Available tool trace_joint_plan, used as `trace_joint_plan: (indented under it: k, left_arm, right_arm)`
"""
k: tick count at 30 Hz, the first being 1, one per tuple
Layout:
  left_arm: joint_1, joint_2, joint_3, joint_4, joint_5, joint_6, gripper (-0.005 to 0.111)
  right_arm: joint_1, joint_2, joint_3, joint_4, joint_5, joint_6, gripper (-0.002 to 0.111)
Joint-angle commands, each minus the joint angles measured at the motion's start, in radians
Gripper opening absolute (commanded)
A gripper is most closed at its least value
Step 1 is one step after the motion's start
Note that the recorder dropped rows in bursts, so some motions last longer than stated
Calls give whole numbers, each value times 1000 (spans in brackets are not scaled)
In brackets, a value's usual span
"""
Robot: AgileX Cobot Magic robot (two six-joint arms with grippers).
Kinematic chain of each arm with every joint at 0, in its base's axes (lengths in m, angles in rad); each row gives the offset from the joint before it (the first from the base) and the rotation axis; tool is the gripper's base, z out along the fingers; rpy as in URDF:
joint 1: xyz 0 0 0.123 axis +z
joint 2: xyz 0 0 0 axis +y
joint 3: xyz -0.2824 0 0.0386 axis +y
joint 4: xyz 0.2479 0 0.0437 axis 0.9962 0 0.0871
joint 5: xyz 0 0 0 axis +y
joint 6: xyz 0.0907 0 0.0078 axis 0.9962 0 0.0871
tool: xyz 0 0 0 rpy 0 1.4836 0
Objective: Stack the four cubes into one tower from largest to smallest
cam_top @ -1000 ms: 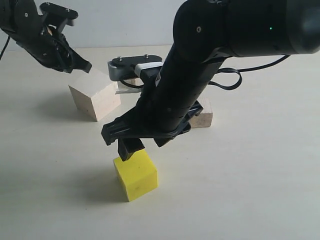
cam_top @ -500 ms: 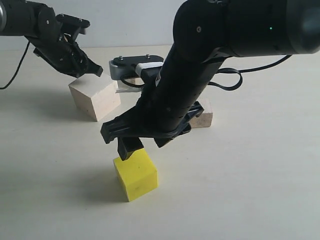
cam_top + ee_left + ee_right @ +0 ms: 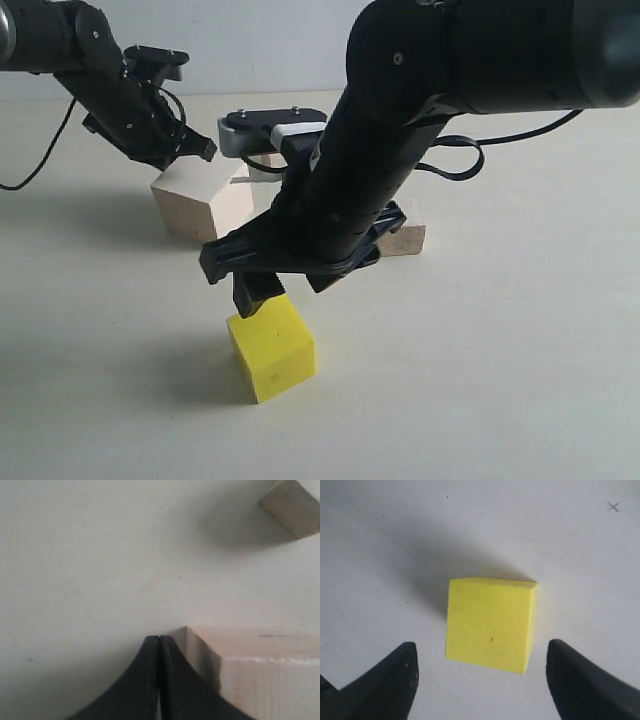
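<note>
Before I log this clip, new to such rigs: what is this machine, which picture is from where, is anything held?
A robot with two arms, each ending in a two-finger gripper. One picture views the table from outside; the other two come from wrist cameras. On the table lie a yellow cube, a large pale wood cube and a smaller pale cube half hidden behind the right arm. The left gripper is shut at the large cube's corner. The right gripper hangs open over the yellow cube. Nothing is held.
</note>
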Motion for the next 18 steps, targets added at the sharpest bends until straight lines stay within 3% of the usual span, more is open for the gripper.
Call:
trace_joint_plan:
  k: [1,18]
  left_arm:
    - [-1,-2,-3,-61,89,5,0]
    - [-82,-6,2,-59,262,-3,0]
  right_arm:
    - [2,-3,-10,-1,-23,0,69]
    - [2,-3,-70,-10,-31,-2,69]
